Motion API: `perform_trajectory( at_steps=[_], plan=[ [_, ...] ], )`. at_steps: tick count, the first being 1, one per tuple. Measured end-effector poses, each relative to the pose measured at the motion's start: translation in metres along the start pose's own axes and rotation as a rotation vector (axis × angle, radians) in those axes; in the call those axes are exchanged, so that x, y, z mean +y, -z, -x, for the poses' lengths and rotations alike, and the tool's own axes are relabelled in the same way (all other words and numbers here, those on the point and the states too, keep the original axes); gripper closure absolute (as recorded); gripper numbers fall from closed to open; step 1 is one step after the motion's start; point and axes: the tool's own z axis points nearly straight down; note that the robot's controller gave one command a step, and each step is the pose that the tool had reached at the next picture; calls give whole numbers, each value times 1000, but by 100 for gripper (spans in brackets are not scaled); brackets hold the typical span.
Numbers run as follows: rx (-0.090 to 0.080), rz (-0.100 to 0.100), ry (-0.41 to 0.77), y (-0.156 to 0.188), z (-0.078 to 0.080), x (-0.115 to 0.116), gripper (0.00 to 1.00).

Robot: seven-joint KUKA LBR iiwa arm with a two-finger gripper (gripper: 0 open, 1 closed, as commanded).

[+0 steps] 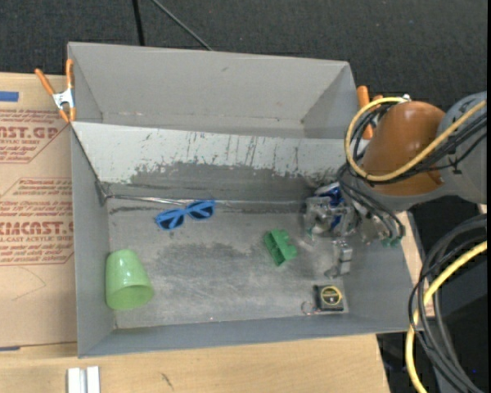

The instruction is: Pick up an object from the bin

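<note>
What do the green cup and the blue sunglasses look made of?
Green cup: probably plastic, smooth satin finish; even lime colour with a soft sheen. Blue sunglasses: probably plastic too, frame and lenses the same bright blue, thin moulded shape. Look alone can't confirm either.

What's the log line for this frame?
gripper: in bin, right side | held: nothing seen | nearest: green plastic piece, tape measure | also: blue sunglasses, green cup

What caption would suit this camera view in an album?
Robot gripper in grey bin, near a green plastic piece and a tape measure.
</note>
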Motion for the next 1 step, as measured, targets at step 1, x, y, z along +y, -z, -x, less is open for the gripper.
perform_trajectory(
  at_steps=[1],
  plan=[
    [2,3,-173,-25,14,56,0]
  ],
)
